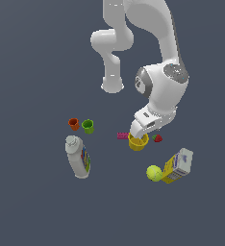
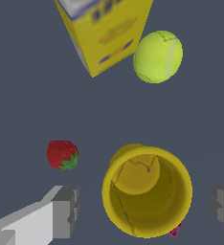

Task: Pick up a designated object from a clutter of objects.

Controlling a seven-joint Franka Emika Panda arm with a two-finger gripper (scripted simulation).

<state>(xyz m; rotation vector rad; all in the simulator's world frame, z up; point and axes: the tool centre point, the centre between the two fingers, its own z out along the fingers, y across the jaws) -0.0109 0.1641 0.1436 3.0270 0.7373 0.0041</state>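
Strawberry [image 2: 62, 154] is sitting just beside the yellow cup [image 2: 147, 191], untouched. Gripper [image 2: 142, 208] is hanging wide open, straddling that cup instead. Looks light and tiny; I'd be pinching its red body.

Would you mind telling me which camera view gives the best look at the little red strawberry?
The wrist view shows the strawberry best: it is large and unobstructed, with its red skin and green leafy top clear, lying beside the yellow cup. In the exterior view the strawberry is only a tiny red speck beside the cup, close under the gripper.
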